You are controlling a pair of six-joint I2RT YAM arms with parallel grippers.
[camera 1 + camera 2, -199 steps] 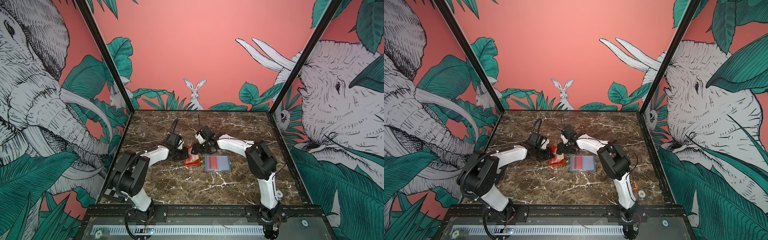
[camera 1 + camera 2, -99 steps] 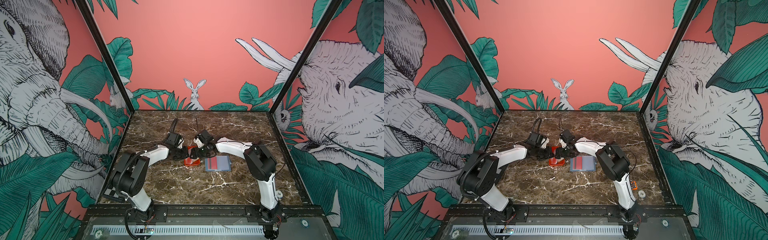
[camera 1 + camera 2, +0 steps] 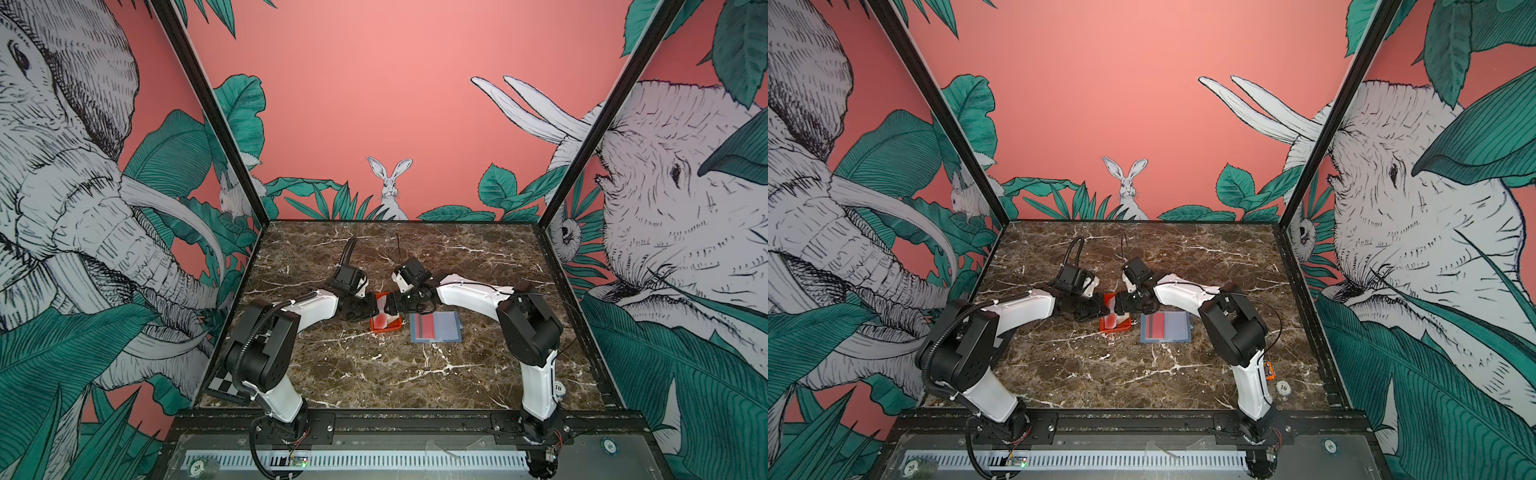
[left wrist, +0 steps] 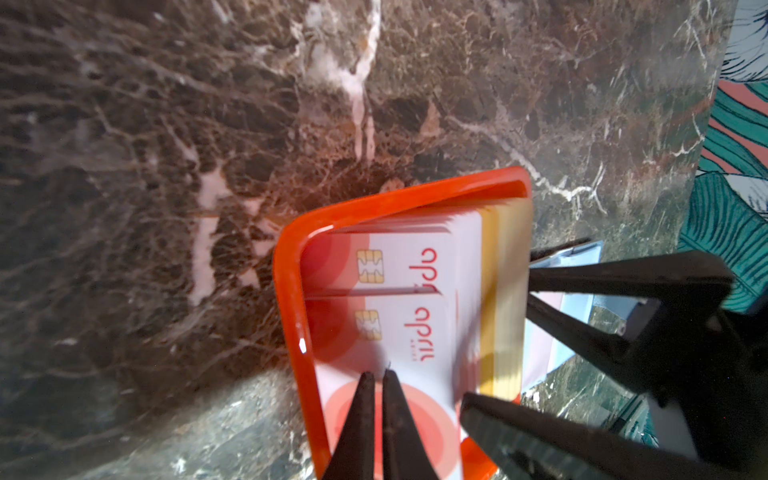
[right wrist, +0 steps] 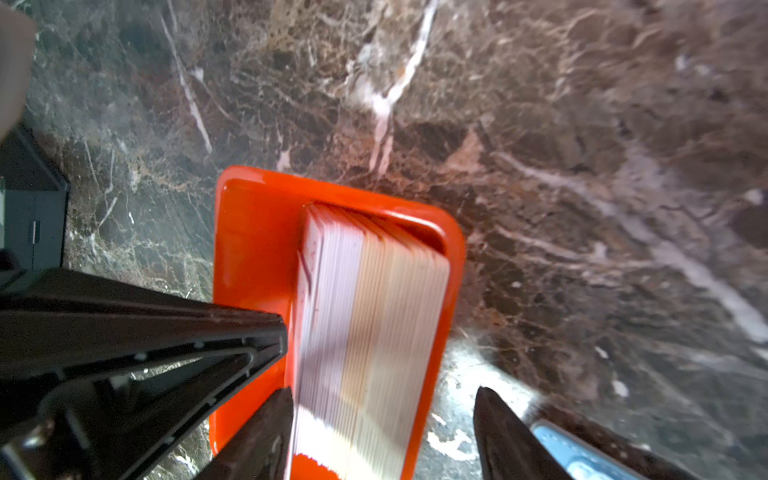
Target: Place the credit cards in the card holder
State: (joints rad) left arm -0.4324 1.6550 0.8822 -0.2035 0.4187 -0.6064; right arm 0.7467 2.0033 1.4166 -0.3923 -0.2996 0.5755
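The left fingers (image 3: 371, 308) are sitting pressed together, their tips resting on the face of the topmost of the credit cards (image 4: 419, 291). The cards are sitting stacked in the orange tray (image 4: 291, 316) near the middle of the bench (image 3: 374, 374). Whether a card edge is being pinched between those tips I cannot tell. The right fingers (image 3: 390, 309) are standing wide apart, straddling the stack from the opposite side. One is lying against the stack's side and the other is hanging clear outside the tray.

The card holder (image 3: 435, 327) is lying open just beside the tray, with a red card (image 3: 424, 327) showing in one half.

The cards are showing a gold chip and red lettering that looks like "april" (turned sideways; the smaller line under it is too small to read). A round tag (image 3: 559, 388) on the bench beside the right arm is showing "10".
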